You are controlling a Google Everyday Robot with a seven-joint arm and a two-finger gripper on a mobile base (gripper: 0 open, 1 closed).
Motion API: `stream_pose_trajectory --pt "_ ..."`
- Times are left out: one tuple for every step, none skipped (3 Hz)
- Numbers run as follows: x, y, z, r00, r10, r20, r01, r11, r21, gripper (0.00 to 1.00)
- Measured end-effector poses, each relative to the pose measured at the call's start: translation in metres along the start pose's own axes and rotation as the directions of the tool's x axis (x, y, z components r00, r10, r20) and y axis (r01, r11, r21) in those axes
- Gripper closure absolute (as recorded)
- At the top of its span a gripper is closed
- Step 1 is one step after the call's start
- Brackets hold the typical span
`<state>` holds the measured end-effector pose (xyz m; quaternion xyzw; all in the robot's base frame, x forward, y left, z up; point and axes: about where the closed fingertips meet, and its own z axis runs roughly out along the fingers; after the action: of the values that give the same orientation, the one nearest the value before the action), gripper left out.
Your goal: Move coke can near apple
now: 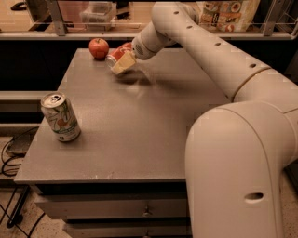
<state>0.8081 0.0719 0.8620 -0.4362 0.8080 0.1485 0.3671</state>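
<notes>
The red apple (pixel 98 48) sits at the far left corner of the grey table (pixel 139 125). My gripper (pixel 120 61) is shut on the coke can (pixel 118 52), a red can held tilted on its side a little above the table, just right of the apple. A cream finger (pixel 123 64) covers the can's lower side. The can's silver end points left toward the apple, with a small gap between them.
A white-and-green can (pixel 60 116) stands upright near the table's left front edge. My arm (pixel 219 60) reaches across the table's right side from my white body. A shelf with a clear box (pixel 98 11) and packets (pixel 226 11) runs behind the table.
</notes>
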Motion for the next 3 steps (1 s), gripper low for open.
stream_pose_trajectory --pt "-0.01 0.0 0.012 0.999 0.029 0.028 -0.029 0.9995 -0.012 0.85" --pt "-0.018 0.002 0.02 0.997 0.056 0.053 -0.055 0.9981 -0.026 0.61" --pt "-0.025 0.006 0.025 0.995 0.066 0.068 -0.063 0.9972 -0.041 0.38"
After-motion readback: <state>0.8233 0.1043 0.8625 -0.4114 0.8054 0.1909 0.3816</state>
